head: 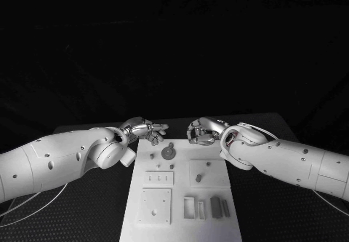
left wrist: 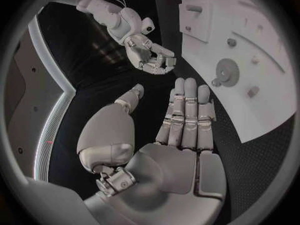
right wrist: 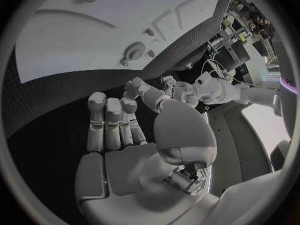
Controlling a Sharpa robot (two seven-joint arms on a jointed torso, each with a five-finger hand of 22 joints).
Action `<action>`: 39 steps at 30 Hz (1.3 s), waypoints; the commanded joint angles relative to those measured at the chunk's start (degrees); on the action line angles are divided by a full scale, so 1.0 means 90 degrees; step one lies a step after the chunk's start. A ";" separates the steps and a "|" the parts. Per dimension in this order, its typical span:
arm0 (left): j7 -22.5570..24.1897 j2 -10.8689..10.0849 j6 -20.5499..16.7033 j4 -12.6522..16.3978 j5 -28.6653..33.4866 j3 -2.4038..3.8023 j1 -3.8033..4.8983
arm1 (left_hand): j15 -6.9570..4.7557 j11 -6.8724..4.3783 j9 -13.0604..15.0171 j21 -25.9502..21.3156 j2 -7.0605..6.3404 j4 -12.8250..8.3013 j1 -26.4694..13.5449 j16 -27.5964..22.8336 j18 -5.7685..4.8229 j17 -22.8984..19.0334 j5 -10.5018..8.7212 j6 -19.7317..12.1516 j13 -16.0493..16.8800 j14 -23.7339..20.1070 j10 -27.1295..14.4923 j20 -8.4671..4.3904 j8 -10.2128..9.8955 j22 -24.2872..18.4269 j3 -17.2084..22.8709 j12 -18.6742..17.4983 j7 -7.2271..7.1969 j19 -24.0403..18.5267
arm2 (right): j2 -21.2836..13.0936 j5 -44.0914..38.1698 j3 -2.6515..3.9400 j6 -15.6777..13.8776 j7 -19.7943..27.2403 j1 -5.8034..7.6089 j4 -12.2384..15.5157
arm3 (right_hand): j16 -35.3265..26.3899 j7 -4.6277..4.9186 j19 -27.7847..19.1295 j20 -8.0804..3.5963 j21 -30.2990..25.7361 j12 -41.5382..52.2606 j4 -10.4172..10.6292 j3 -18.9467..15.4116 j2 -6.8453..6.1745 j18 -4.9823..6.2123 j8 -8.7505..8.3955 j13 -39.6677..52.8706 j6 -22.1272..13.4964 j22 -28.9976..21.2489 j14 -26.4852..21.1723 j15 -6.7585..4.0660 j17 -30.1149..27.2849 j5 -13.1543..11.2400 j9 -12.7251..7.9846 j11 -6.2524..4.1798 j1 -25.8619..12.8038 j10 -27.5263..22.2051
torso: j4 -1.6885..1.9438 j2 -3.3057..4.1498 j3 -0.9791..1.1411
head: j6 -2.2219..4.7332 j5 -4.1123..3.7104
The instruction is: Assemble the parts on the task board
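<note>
Black table (head: pixel 276 212), task board (head: pixel 182 222), grey parts (head: pixel 216 206)

Head overhead; wrists close (shared task board (head: pixel 182 196))

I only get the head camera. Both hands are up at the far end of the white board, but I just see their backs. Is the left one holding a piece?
Observer: No. The left wrist view looks at the palm of the left hand, and it is bare. Its fingers lie straight, side by side, with nothing in them.
Child: And the right one?
Observer: It is empty too. The right wrist view shows the palm of the right hand with no piece on it or between its fingers.
</note>
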 commanded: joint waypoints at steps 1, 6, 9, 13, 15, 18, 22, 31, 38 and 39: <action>-0.0262 0.0064 0.0262 -0.0003 -0.0311 0.0006 0.0013 | -0.0027 -0.0007 -0.0010 0.0026 0.0020 -0.0105 0.0157 0.0028 0.0124 0.0009 -0.0025 0.0066 0.0015 -0.0015 0.0041 -0.0015 -0.0029 0.0016 -0.0006 0.0021 -0.0001 -0.0021 | 0.0130 -0.0463 0.0000 0.0028 -0.0403 -0.0001 0.0082 | 0.0008 -0.0219 0.0051 -0.0005 0.0018 0.0030 0.0007 0.0073 -0.0082 0.0393 0.0006 -0.0011 0.1101 -0.0017 0.0076 -0.0108 -0.0014 -0.0037 0.0010 -0.0286 0.0003 -0.0429 | 0.0030 -0.0027 -0.0022 | 0.0005 0.0024; -0.0461 0.0163 0.0355 0.0017 -0.0382 0.0004 0.0013 | -0.0013 -0.0002 -0.0021 0.0032 0.0059 -0.0098 0.0123 0.0023 0.0113 0.0006 -0.0026 0.0106 0.0024 -0.0035 0.0031 -0.0002 -0.0030 0.0020 -0.0049 0.0006 -0.0012 -0.0040 | 0.0303 -0.0675 -0.0003 -0.0069 -0.0507 -0.0003 0.0260 | 0.0005 -0.0223 0.0078 -0.0014 0.0017 0.0028 0.0008 0.0152 -0.0111 0.0393 -0.0001 -0.0021 0.1119 -0.0033 0.0096 -0.0112 -0.0024 -0.0035 0.0031 -0.0290 -0.0004 -0.0414 | 0.0037 -0.0014 -0.0023 | 0.0025 0.0107; -0.0574 0.0179 0.0418 0.0050 -0.0451 0.0003 0.0013 | -0.0010 -0.0004 -0.0026 0.0033 0.0082 -0.0083 0.0102 0.0020 0.0113 0.0004 -0.0026 0.0122 0.0030 -0.0042 0.0035 0.0000 -0.0032 0.0020 -0.0062 0.0005 -0.0017 -0.0046 | 0.0360 -0.0730 -0.0003 -0.0115 -0.0540 -0.0003 0.0317 | 0.0004 -0.0224 0.0091 -0.0019 0.0018 0.0029 0.0009 0.0190 -0.0126 0.0393 -0.0006 -0.0024 0.1127 -0.0040 0.0106 -0.0114 -0.0028 -0.0035 0.0040 -0.0291 -0.0008 -0.0407 | 0.0026 -0.0007 -0.0013 | 0.0022 0.0148; -0.0710 0.0209 0.0505 0.0074 -0.0567 -0.0003 0.0013 | -0.0008 -0.0010 -0.0028 0.0035 0.0095 -0.0088 0.0108 0.0017 0.0115 0.0002 -0.0026 0.0144 0.0037 -0.0050 0.0044 0.0001 -0.0028 0.0020 -0.0067 0.0006 -0.0025 -0.0053 | 0.0400 -0.0749 -0.0003 -0.0147 -0.0556 -0.0003 0.0389 | 0.0003 -0.0226 0.0101 -0.0022 0.0019 0.0029 0.0009 0.0220 -0.0136 0.0393 -0.0010 -0.0027 0.1134 -0.0046 0.0113 -0.0115 -0.0032 -0.0035 0.0049 -0.0293 -0.0014 -0.0402 | 0.0030 -0.0003 -0.0011 | 0.0021 0.0166; -0.0776 0.0211 0.0554 0.0095 -0.0596 -0.0013 0.0013 | -0.0006 -0.0013 -0.0029 0.0035 0.0101 -0.0086 0.0102 0.0015 0.0115 0.0001 -0.0026 0.0157 0.0041 -0.0054 0.0050 0.0003 -0.0025 0.0020 -0.0074 0.0008 -0.0030 -0.0057 | 0.0423 -0.0760 -0.0003 -0.0147 -0.0556 -0.0003 0.0418 | 0.0002 -0.0227 0.0105 -0.0024 0.0019 0.0029 0.0008 0.0232 -0.0140 0.0393 -0.0011 -0.0028 0.1137 -0.0048 0.0116 -0.0116 -0.0034 -0.0035 0.0053 -0.0294 -0.0016 -0.0400 | 0.0018 -0.0005 -0.0010 | 0.0014 0.0182; -0.0830 0.0211 0.0599 0.0125 -0.0667 -0.0024 0.0012 | -0.0005 -0.0017 -0.0030 0.0036 0.0109 -0.0085 0.0099 0.0013 0.0115 0.0000 -0.0026 0.0171 0.0045 -0.0058 0.0057 0.0004 -0.0023 0.0020 -0.0080 0.0009 -0.0035 -0.0061 | 0.0449 -0.0777 -0.0003 -0.0163 -0.0561 -0.0003 0.0438 | 0.0002 -0.0228 0.0109 -0.0026 0.0019 0.0029 0.0009 0.0247 -0.0147 0.0393 -0.0013 -0.0030 0.1141 -0.0052 0.0119 -0.0117 -0.0036 -0.0035 0.0057 -0.0295 -0.0018 -0.0398 | 0.0005 -0.0004 -0.0009 | 0.0013 0.0190; -0.0862 0.0217 0.0584 0.0122 -0.0685 -0.0027 0.0012 | -0.0004 -0.0022 -0.0032 0.0038 0.0125 -0.0085 0.0099 0.0014 0.0117 0.0000 -0.0025 0.0189 0.0051 -0.0059 0.0065 0.0005 -0.0020 0.0020 -0.0085 0.0010 -0.0042 -0.0063 | 0.0459 -0.0793 -0.0003 -0.0177 -0.0564 -0.0004 0.0470 | 0.0001 -0.0228 0.0114 -0.0027 0.0020 0.0028 0.0009 0.0260 -0.0150 0.0393 -0.0015 -0.0032 0.1143 -0.0054 0.0123 -0.0118 -0.0037 -0.0035 0.0061 -0.0295 -0.0020 -0.0396 | 0.0002 -0.0006 -0.0006 | 0.0012 0.0189; -0.0873 0.0227 0.0559 0.0111 -0.0686 -0.0028 0.0011 | -0.0006 -0.0044 -0.0040 0.0050 0.0234 -0.0100 0.0100 0.0022 0.0123 0.0000 -0.0026 0.0263 0.0078 -0.0053 0.0113 0.0007 -0.0008 0.0020 -0.0116 0.0024 -0.0070 -0.0066 | 0.0498 -0.0803 -0.0004 -0.0169 -0.0557 -0.0006 0.0522 | 0.0000 -0.0231 0.0126 -0.0032 0.0022 0.0029 0.0009 0.0294 -0.0162 0.0393 -0.0020 -0.0035 0.1151 -0.0061 0.0131 -0.0121 -0.0041 -0.0035 0.0071 -0.0298 -0.0027 -0.0389 | 0.0000 -0.0007 -0.0001 | 0.0003 0.0188; -0.0873 0.0227 0.0526 0.0106 -0.0685 -0.0028 0.0011 | -0.0006 -0.0062 -0.0054 0.0056 0.0452 -0.0095 0.0049 0.0027 0.0124 -0.0001 -0.0026 0.0318 0.0104 -0.0052 0.0147 0.0008 -0.0011 0.0014 -0.0170 0.0027 -0.0090 -0.0075 | 0.0518 -0.0804 -0.0010 -0.0131 -0.0553 -0.0006 0.0530 | -0.0001 -0.0232 0.0134 -0.0036 0.0023 0.0029 0.0009 0.0317 -0.0175 0.0393 -0.0024 -0.0037 0.1156 -0.0065 0.0136 -0.0123 -0.0044 -0.0035 0.0079 -0.0299 -0.0031 -0.0385 | 0.0003 -0.0008 -0.0010 | -0.0012 0.0177; -0.0875 0.0227 0.0518 0.0105 -0.0678 -0.0028 0.0011 | -0.0006 -0.0065 -0.0056 0.0057 0.0501 -0.0093 0.0040 0.0028 0.0124 -0.0002 -0.0026 0.0329 0.0109 -0.0053 0.0155 0.0008 -0.0010 0.0013 -0.0177 0.0028 -0.0093 -0.0076 | 0.0520 -0.0805 -0.0010 -0.0127 -0.0552 -0.0006 0.0531 | -0.0001 -0.0232 0.0135 -0.0036 0.0023 0.0029 0.0009 0.0320 -0.0177 0.0393 -0.0024 -0.0038 0.1157 -0.0066 0.0137 -0.0123 -0.0044 -0.0035 0.0080 -0.0300 -0.0031 -0.0385 | 0.0005 -0.0008 -0.0011 | -0.0019 0.0171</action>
